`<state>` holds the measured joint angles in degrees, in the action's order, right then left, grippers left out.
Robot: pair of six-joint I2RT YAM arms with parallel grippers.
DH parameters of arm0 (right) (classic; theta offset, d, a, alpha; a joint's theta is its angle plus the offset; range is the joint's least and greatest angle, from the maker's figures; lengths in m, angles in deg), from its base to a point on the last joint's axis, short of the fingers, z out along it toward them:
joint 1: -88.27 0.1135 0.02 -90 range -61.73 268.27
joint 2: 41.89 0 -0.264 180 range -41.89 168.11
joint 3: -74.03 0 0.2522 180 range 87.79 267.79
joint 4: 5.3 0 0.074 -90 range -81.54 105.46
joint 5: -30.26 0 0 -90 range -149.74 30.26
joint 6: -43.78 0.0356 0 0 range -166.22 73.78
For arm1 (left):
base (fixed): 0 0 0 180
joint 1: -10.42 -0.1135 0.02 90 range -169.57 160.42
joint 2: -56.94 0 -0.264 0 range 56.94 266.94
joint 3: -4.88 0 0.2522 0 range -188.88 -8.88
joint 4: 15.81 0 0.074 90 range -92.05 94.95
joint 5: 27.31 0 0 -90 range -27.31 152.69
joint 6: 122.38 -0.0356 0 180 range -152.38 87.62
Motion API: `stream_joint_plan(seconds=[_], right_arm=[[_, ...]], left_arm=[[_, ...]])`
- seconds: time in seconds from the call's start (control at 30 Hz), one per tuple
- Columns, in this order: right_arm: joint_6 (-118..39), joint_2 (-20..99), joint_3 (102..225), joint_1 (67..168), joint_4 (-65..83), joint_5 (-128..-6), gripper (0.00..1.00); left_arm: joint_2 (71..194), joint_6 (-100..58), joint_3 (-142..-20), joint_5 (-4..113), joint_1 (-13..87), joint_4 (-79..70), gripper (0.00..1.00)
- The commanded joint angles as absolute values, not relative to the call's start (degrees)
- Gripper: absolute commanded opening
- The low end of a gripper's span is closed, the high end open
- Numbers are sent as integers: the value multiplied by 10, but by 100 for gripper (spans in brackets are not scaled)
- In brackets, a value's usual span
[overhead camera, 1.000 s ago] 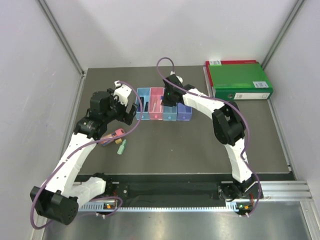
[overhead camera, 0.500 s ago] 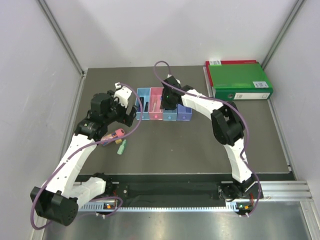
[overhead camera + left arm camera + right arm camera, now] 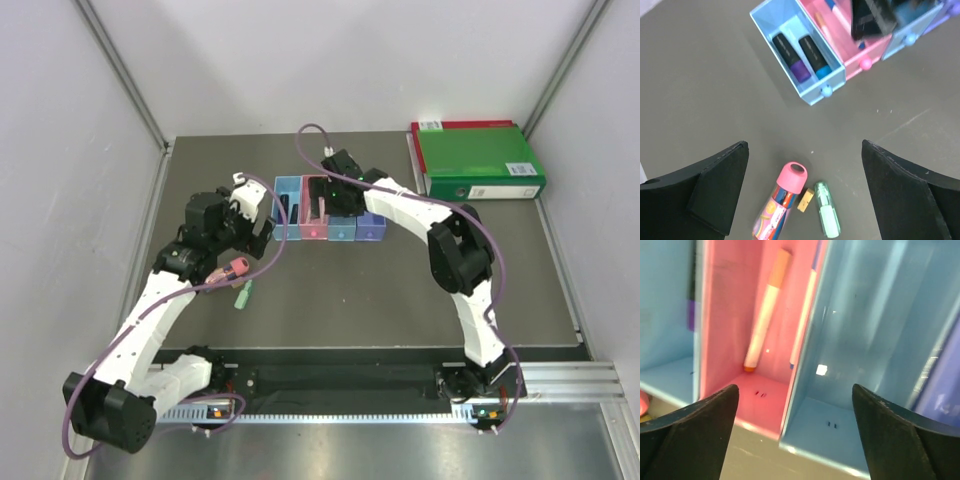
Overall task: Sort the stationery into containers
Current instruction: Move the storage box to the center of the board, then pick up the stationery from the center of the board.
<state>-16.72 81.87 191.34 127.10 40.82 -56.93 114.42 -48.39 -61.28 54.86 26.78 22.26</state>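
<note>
The containers (image 3: 330, 215) stand as a joined row at mid-table. My right gripper (image 3: 322, 196) (image 3: 792, 390) hangs open and empty over the seam between the pink box (image 3: 730, 340) and the bare light blue box (image 3: 865, 340). In the pink box lie a white pen with an orange end (image 3: 765, 315) and a thin pen (image 3: 802, 325). The leftmost blue box (image 3: 832, 75) holds a purple-black highlighter (image 3: 790, 57) and a blue-black one (image 3: 814, 55). My left gripper (image 3: 262, 216) (image 3: 804, 145) is open above a pink-capped marker (image 3: 785, 192) (image 3: 235, 267) and a green highlighter (image 3: 827, 215) (image 3: 242, 295) on the table.
A large green binder (image 3: 480, 160) lies at the back right corner. A small tan scrap (image 3: 805, 199) sits between the pink-capped marker and the green highlighter. Grey walls close in the table on the left and right.
My right gripper has opened. The left arm has barely moved.
</note>
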Motion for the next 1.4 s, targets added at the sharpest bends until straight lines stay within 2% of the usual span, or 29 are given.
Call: stream_joint_plan(seconds=[0.0, 0.33, 0.47, 0.63, 0.73, 0.97, 1.37], right_arm=[[-273, 721, 1938, 1263, 369, -576, 96], [-354, 650, 1962, 1208, 347, -610, 100], [-379, 624, 1970, 1171, 348, -627, 100], [-402, 590, 1970, 1130, 344, -647, 100], [-414, 573, 1962, 1117, 340, -642, 99], [-438, 549, 1954, 1113, 337, -621, 100], [-447, 544, 1940, 1111, 334, -607, 100]], left_arm=[[1135, -511, -586, 559, 265, 218, 99], [1133, -637, -508, 597, 237, 236, 98], [1123, -698, -490, 562, 142, 258, 98], [1121, -824, -483, 462, 42, 315, 98], [1142, -891, -491, 424, -5, 362, 97], [1235, -1008, -510, 361, -31, 419, 98], [1355, -1144, -521, 373, -64, 426, 98]])
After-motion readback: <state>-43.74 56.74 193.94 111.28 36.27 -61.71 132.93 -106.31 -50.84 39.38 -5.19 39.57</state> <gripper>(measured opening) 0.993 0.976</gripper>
